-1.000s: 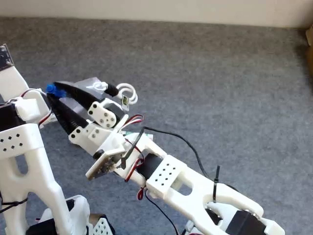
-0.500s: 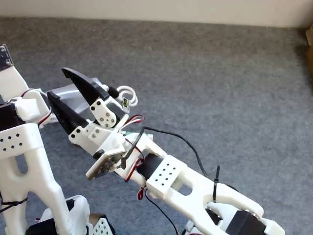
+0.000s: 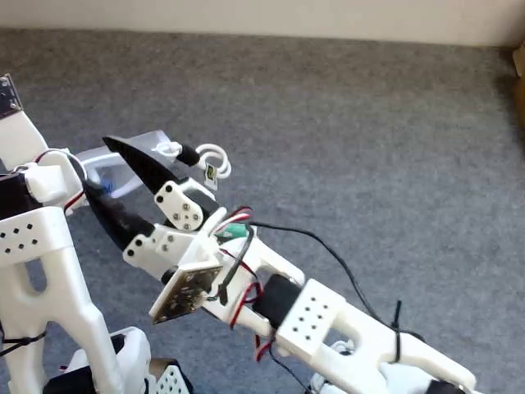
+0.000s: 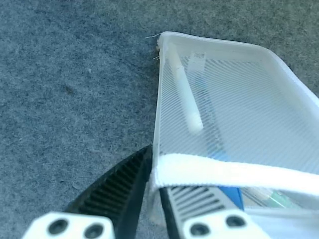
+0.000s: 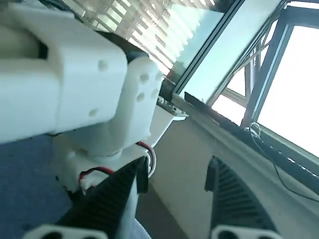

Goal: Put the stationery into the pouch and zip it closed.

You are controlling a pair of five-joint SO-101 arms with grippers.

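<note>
Translucent white mesh pouch [image 4: 234,114] sits upper left in the high view, white pen [image 4: 183,89] inside. Left gripper [image 4: 155,172] is clamped on its hem, probably holding it open for loading. Right gripper [image 3: 97,164] is poised over it, black jaws apart (holding nothing).

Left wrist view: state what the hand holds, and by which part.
The left hand pinches the pouch at the end of its white zipper band.

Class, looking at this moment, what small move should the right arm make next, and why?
Probably draw the open right gripper back toward the stationery still on the table: the left gripper holds the pouch by its edge, and a white pen lies inside.
</note>
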